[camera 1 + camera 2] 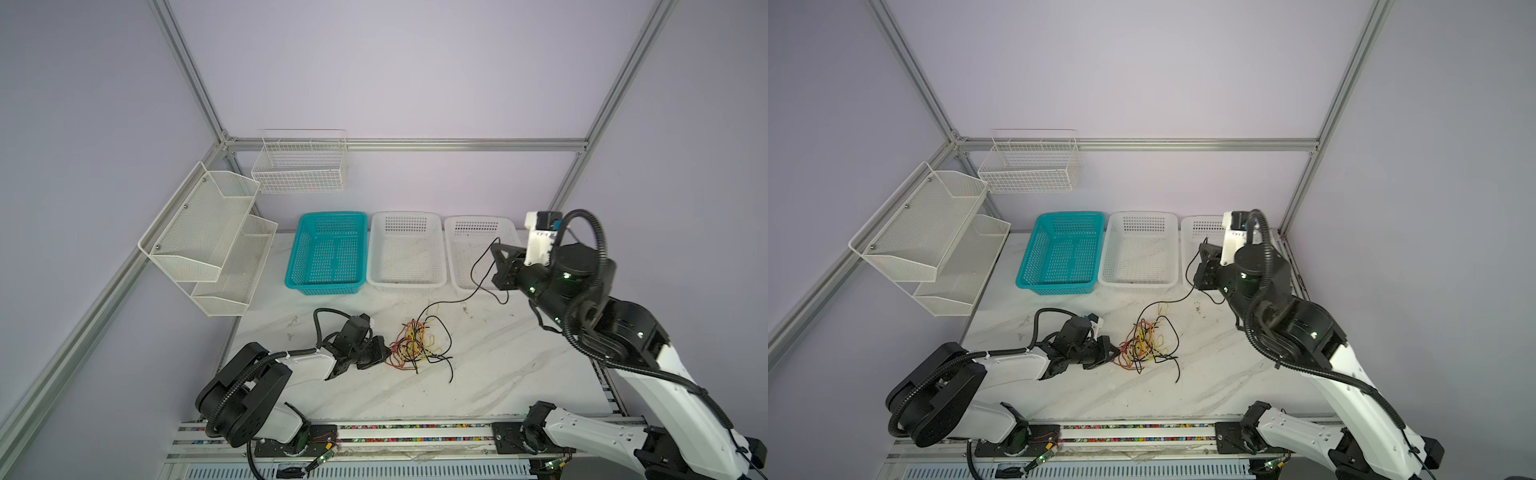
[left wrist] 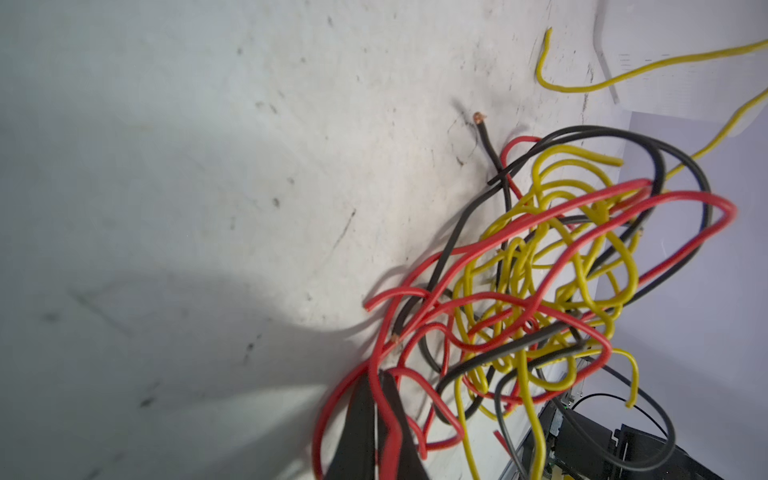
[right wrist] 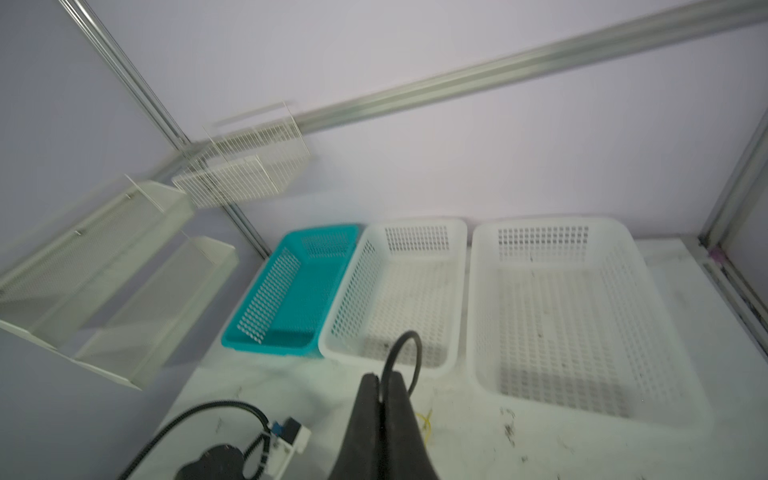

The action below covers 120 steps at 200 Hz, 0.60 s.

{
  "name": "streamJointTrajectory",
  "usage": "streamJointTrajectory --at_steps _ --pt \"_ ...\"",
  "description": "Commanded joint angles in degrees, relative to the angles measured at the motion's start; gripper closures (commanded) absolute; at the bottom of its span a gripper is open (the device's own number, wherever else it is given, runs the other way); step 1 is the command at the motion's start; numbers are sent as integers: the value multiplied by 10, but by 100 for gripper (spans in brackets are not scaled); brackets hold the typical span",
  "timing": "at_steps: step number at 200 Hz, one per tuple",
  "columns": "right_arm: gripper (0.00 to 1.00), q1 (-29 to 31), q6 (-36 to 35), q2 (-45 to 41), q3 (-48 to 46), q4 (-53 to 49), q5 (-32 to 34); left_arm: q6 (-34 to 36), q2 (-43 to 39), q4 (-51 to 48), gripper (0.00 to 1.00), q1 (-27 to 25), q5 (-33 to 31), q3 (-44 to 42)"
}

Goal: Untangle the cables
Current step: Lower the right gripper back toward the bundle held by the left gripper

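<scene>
My left jaws pinch red cable (image 2: 386, 436) at the tangle (image 1: 415, 345); my right jaws, gripping black cable (image 3: 408, 332) seemingly threaded through, could cinch knots.

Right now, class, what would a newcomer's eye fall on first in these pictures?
First comes the knot of red, yellow and black cables mid-table, with the left gripper shut on a red cable at its edge. The right gripper holds a black cable up at the right, and a teal basket stands out at the back.

Teal basket (image 1: 332, 216), middle white basket (image 1: 405, 215), end white basket (image 1: 473, 226) in row on marble tabletop (image 1: 498, 365); wire basket (image 1: 299, 174), mesh shelf (image 1: 199, 232) on walls.
</scene>
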Motion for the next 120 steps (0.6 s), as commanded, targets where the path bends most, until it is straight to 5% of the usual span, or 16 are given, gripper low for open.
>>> streamJointTrajectory --at_steps 1,63,95,120 --pt "100 -1 68 -34 -100 18 10 8 -30 -62 100 5 -10 13" --pt "100 0 131 -14 -308 102 -109 4 -48 -72 100 5 -10 7" --pt "67 0 128 2 -355 158 -204 1 -45 -67 100 6 -7 7" --pt "56 2 142 -3 -382 207 -273 1 -44 -64 100 5 -8 9"
